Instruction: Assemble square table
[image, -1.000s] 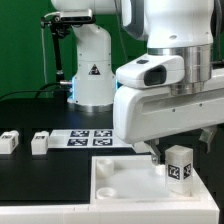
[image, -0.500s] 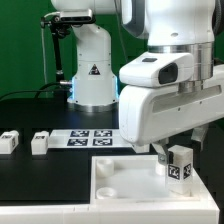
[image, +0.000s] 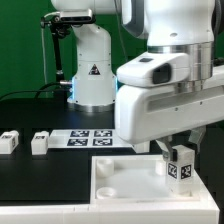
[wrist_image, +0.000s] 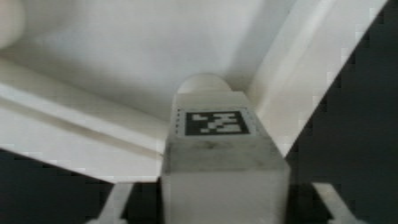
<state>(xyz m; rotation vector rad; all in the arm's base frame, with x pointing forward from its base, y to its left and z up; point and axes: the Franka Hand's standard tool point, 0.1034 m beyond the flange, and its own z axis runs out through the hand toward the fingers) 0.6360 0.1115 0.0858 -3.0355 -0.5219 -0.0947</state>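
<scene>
The white square tabletop (image: 118, 186) lies rim-up at the front of the exterior view. One white leg (image: 181, 163) with a tag stands upright in its corner on the exterior view's right. My gripper (image: 177, 151) is down around this leg from above. In the wrist view the leg (wrist_image: 217, 150) stands between my fingers, against the rim corner of the tabletop (wrist_image: 107, 50). The leg touches the fingers on each side. My gripper (wrist_image: 224, 208) is closed on the leg.
Two loose white legs (image: 9, 141) (image: 40, 143) lie on the black table at the exterior view's left. The marker board (image: 92, 138) lies behind the tabletop. My arm's base (image: 90, 70) stands at the back. A white rail (image: 40, 213) runs along the front edge.
The arm's wrist body has turned slightly back and forth over the leg. The leg has shifted a few pixels to the exterior view's right. The tabletop and loose legs have not moved.
</scene>
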